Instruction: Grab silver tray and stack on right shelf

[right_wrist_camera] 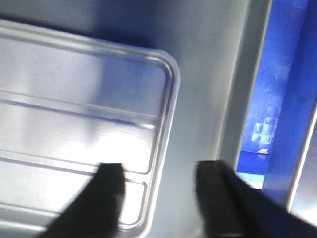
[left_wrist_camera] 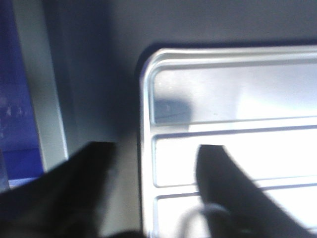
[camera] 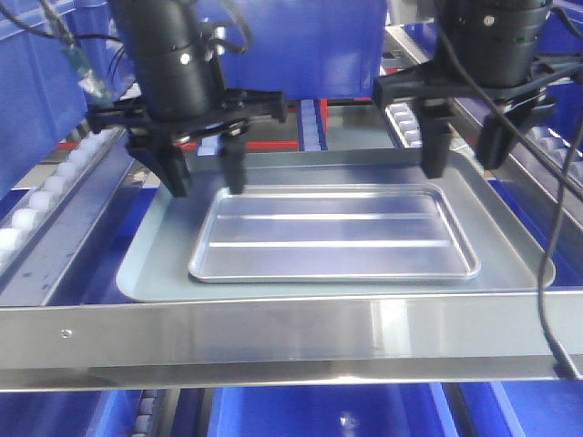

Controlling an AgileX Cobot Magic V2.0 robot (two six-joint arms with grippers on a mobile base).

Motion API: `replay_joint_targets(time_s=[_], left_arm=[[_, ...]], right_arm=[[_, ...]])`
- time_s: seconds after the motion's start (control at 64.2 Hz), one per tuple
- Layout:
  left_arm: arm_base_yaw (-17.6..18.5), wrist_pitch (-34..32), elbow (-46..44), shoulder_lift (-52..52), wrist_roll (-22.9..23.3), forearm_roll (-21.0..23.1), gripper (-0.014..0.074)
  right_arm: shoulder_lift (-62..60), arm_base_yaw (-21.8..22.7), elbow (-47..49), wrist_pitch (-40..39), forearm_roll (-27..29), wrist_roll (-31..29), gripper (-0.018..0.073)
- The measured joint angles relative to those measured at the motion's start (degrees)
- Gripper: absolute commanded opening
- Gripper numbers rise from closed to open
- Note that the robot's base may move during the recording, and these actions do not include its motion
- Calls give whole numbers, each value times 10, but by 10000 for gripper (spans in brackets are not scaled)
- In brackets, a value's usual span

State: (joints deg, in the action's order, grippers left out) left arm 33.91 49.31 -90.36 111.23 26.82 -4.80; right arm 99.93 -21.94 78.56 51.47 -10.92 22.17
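The silver tray (camera: 333, 235) lies flat inside the larger grey tray (camera: 155, 264) with a bare margin all round, behind the shelf's shiny front crossbar (camera: 273, 337), while the left gripper (camera: 205, 177) and right gripper (camera: 465, 155) point down with fingers spread, each straddling a short rim.

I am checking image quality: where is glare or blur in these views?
Front view: sharp, glare streak on the front crossbar. Left wrist view: soft focus, the silver tray washed out. Right wrist view: motion-blurred fingers, bright patch on the tray.
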Motion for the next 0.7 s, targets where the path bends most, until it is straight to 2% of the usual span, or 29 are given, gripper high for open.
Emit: replay_joint_targets(time_s=[0.125, 0.218, 0.421, 0.53, 0.67, 0.701], left_arm=[[0, 10, -13, 0, -1, 3, 404], [1, 19, -15, -6, -3, 4, 368], [25, 41, 14, -90, -42, -14, 216], [38, 13, 81, -162, -48, -25, 94], [39, -54, 210, -261, -48, -31, -92], [39, -69, 238, -280, -48, -31, -104]], right_arm=[[0, 0, 17, 18, 0, 0, 542], [-8, 0, 21, 29, 0, 0, 477], [-55, 0, 22, 50, 0, -39, 183], [-88, 0, 16, 56, 0, -44, 47], [-145, 0, -31, 52, 0, -44, 57], [-161, 0, -49, 47, 0, -44, 57]])
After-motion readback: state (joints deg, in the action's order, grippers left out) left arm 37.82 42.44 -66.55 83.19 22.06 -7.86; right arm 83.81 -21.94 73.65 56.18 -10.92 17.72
